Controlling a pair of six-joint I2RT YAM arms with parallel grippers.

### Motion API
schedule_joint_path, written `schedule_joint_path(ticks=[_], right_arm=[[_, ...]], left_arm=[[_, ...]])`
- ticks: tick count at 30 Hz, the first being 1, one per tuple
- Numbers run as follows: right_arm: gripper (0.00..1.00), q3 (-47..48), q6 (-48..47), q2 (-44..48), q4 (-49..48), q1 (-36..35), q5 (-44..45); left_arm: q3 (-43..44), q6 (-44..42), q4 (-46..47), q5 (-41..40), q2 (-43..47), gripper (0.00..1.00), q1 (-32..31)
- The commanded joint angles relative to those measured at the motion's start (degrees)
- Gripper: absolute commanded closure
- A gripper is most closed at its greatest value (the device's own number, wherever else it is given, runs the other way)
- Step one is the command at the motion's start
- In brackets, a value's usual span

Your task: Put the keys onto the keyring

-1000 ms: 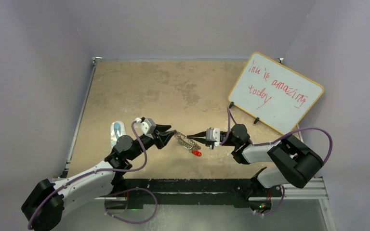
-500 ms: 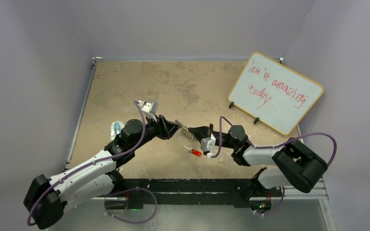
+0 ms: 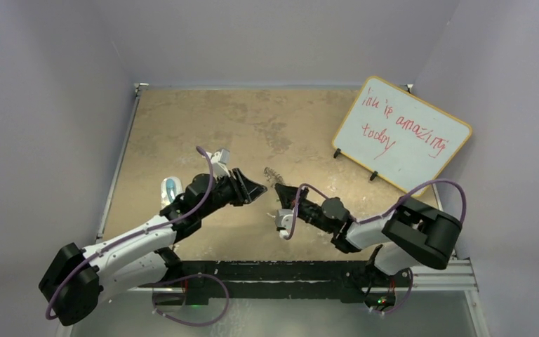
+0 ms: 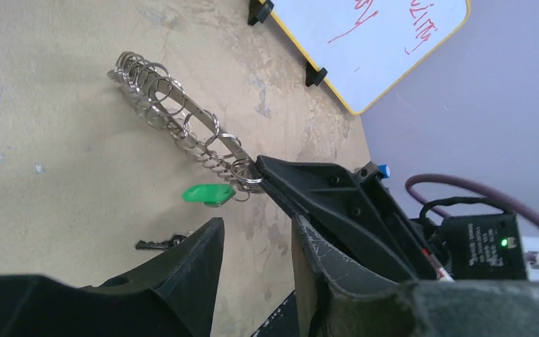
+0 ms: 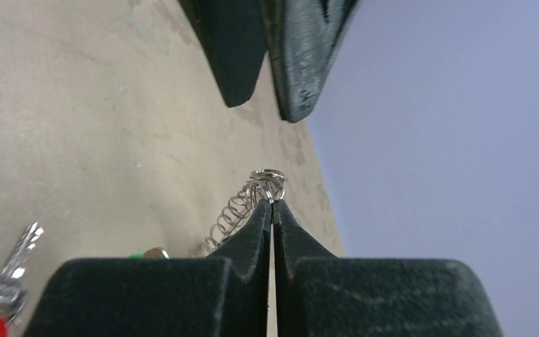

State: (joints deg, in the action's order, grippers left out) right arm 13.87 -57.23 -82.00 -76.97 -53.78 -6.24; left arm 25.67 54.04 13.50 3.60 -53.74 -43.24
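Quick status from the remote desk. My right gripper (image 5: 272,205) is pinched tight on one of the little loops at the end of the keyring (image 4: 175,112), holding it at a slant over the table (image 3: 203,119). I can't tell if the far end touches down. In the top view the ring sits between the two arms. I reckon that's the point of the hold: one arm plays vise so the ring stays steady and its fringe of loops faces the other arm.

The green key (image 4: 209,194) dangles from a loop right beside the right fingertips, so that one looks threaded already. The red key (image 5: 20,251) lies flat on the table off to the side, apart from the ring. My guess is it's next.

The left gripper (image 4: 253,239) has its jaws parted with nothing between them. It hovers near the held end of the ring, aimed at it but not touching. Ready to grab, I'd say, though whether it suits the ring or the red key better I can't call.

Readable stuff: the whiteboard (image 3: 400,133) propped at the back right has red marker handwriting — "amazing" and "today" are legible, the start is a scrawl. No brand marks I can make out anywhere. There's also a clear bluish plastic thing (image 3: 170,188) by the left arm, out of the action.
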Motion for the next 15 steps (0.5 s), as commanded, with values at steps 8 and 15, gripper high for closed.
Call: schedule_joint_path(ticks=[8,15], right_arm=[[1.00,-5.6,-2.3,-13.1,-26.9,-6.9,14.9],[1.00,-3.7,-1.4,-13.1,-27.2,-8.0,18.5]], left_arm=[[-6.4,18.3,21.5,13.6,-10.3,0.64,6.3],[-7.1,21.4,21.2,14.2,-13.0,0.65,6.4]])
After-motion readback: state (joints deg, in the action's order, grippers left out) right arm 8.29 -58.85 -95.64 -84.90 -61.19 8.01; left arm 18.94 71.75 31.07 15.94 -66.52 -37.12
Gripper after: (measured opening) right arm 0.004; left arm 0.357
